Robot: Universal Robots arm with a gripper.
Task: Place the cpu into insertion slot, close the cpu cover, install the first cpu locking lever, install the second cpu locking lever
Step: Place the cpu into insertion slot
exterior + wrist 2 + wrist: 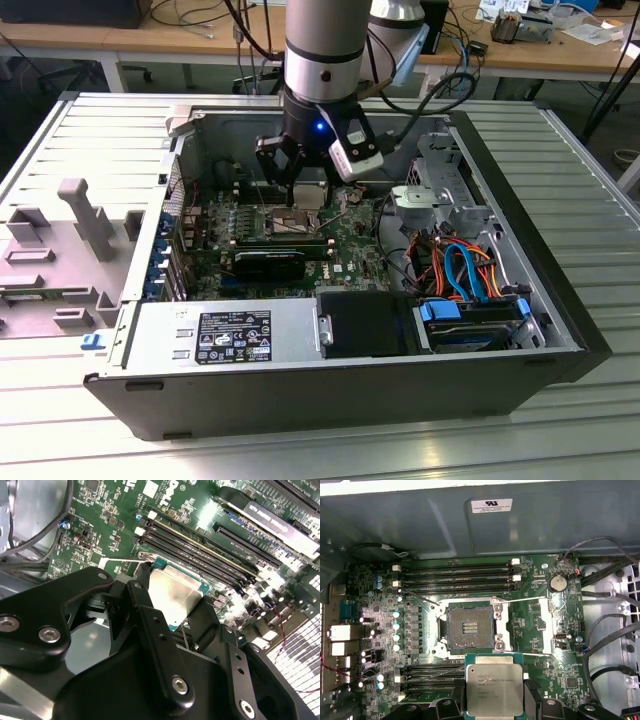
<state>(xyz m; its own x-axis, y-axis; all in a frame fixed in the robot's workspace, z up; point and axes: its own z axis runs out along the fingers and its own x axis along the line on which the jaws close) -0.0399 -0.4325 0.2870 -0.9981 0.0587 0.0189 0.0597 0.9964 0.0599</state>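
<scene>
The cpu (494,692) is hanging flat, silver top facing up, in the grip of the hand (175,599), whose black fingers (150,615) are pressing on two opposite edges. It is hovering near the insertion slot (469,628), which is lying uncovered with its dark centre bare on the green board (570,645). In the exterior view, the arm is reaching down in the upper middle of the frame into an open computer case (330,385) lying on the ribbed table (560,440).
</scene>
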